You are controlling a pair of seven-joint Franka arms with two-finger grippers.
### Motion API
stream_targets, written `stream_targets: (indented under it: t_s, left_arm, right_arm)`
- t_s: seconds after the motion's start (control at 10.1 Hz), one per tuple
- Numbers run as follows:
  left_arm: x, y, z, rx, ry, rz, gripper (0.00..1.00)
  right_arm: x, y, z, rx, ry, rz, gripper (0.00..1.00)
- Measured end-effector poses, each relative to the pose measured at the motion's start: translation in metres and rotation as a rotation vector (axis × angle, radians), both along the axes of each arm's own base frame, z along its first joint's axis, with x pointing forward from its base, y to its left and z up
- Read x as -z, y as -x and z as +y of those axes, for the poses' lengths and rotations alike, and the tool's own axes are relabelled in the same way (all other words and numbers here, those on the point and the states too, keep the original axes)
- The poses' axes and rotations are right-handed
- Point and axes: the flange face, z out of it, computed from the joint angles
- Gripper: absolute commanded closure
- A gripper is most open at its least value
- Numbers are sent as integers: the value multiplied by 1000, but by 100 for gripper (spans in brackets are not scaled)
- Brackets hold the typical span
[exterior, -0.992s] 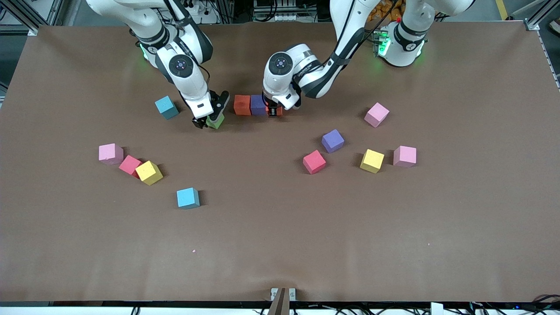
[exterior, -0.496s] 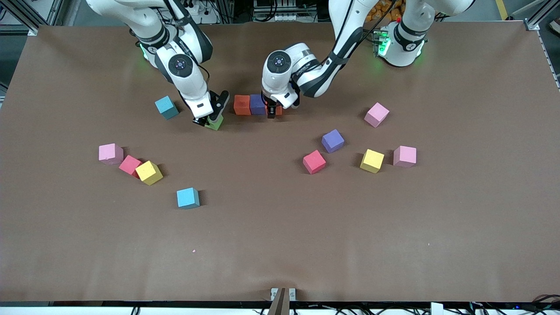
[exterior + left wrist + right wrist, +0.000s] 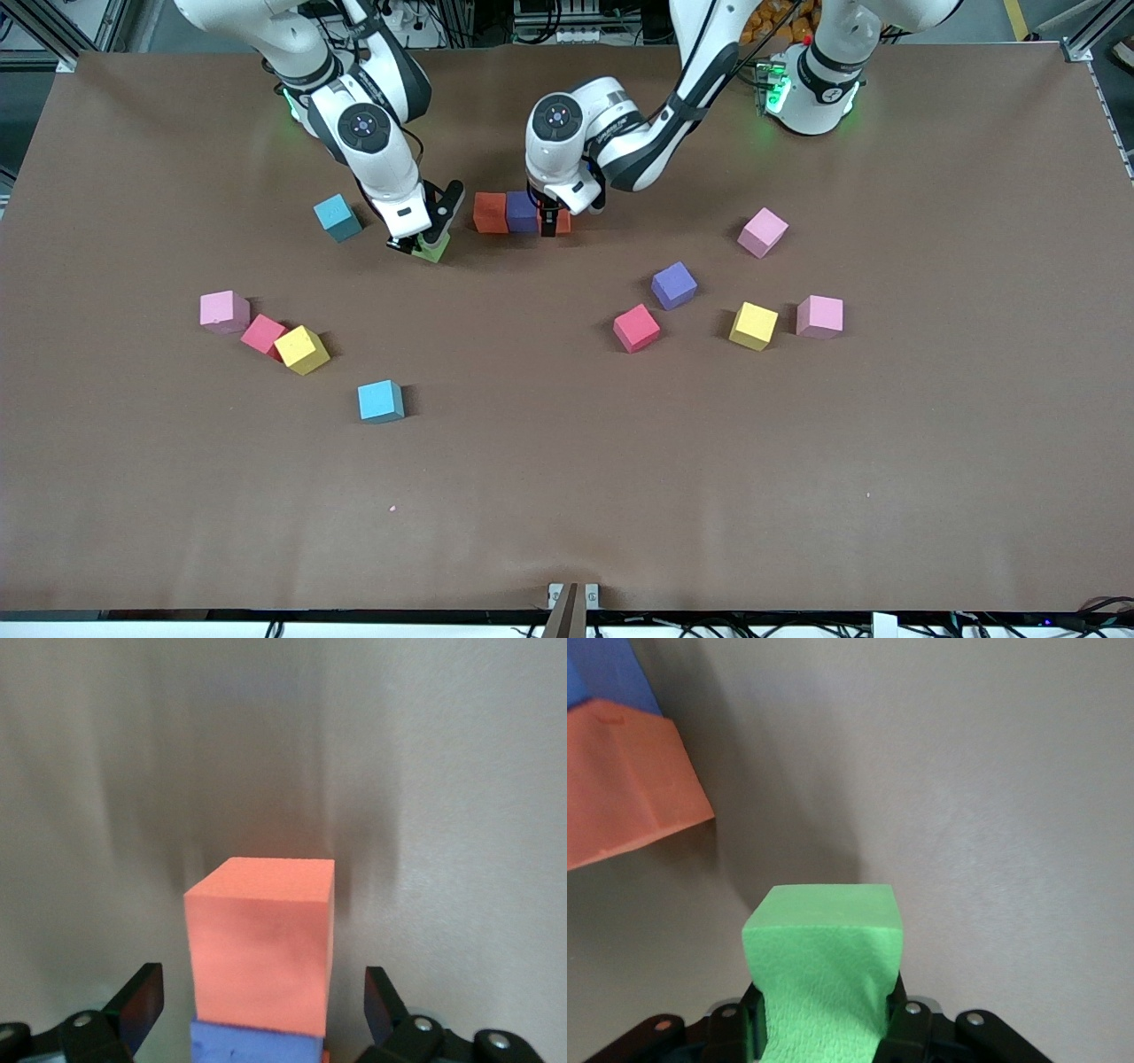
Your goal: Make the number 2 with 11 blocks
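Left gripper (image 3: 550, 223) has opened; right gripper (image 3: 416, 245) clamps green block (image 3: 433, 249)

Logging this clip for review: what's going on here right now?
Two arms are laying blocks in a row. The left tool stands open over the short row of orange, purple and orange cubes. The right tool is shut on a green block beside that row. Ten more blocks lie scattered on the table.

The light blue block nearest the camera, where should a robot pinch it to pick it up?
Pinch the light blue block on two opposite flat sides, coming straight down from above. It is a plain cube sitting flat on the table, alone with bare space all round, so the tool's fingers should fit on either pair of sides.
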Motion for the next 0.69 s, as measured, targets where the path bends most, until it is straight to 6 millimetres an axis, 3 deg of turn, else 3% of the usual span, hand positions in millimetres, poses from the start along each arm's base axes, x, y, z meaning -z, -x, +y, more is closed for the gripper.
stream_targets:
  t_s: [0.2, 0.3, 0.5, 0.69]
  left_arm:
    - [-24, -16, 11, -3, -16, -4, 0]
    - [-33, -36, 24, -17, -24, -14, 0]
    - [-48, -104, 68, -93, -46, -39, 0]
    - [-59, -181, 121, -208, -37, -56, 0]
  right_arm:
    - [-24, -17, 7, 11, 4, 2, 72]
    - [-33, -26, 5, 24, -1, -7, 72]
    - [-41, -37, -4, 85, -30, -5, 72]
    - [-49, -40, 6, 192, -118, 29, 72]
